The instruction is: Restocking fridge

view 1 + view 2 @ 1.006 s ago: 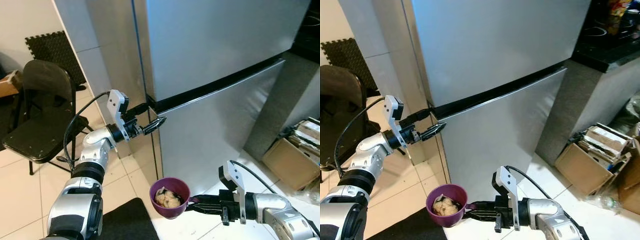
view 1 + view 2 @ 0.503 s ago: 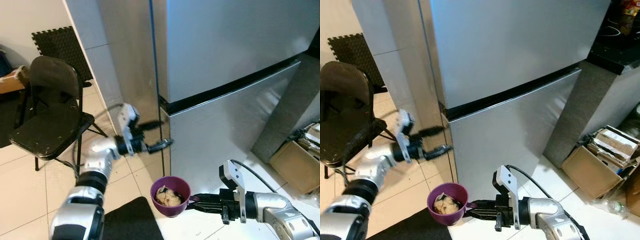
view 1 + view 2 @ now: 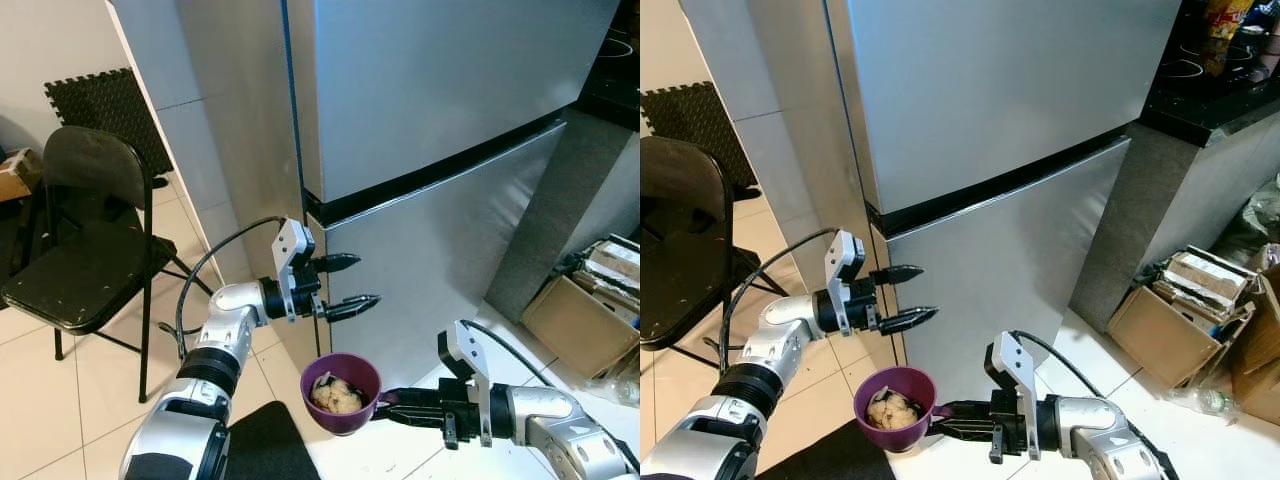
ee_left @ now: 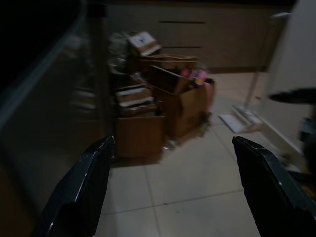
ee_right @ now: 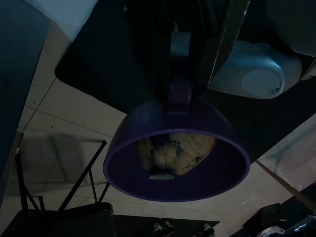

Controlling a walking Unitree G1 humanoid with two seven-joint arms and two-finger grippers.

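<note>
A tall silver fridge (image 3: 440,110) stands before me with both doors shut, a dark seam between the upper and lower door. My left gripper (image 3: 350,283) is open, its two black fingers spread in front of the lower door's left edge, just below the seam. My right gripper (image 3: 392,403) is low at the front, shut on the handle of a purple bowl (image 3: 341,392) holding pale food (image 5: 174,152). The bowl hangs level below the left gripper, in front of the lower door (image 3: 1000,280).
A black folding chair (image 3: 80,240) stands at the left on the tiled floor. Cardboard boxes (image 3: 1185,310) lie at the right beside a dark counter (image 3: 1215,90). A black mat (image 3: 265,445) lies on the floor under my arms.
My left gripper has swung right and opened wider, now in front of the lower door under the seam. The camera has shifted. The bowl stays put in my right gripper.
</note>
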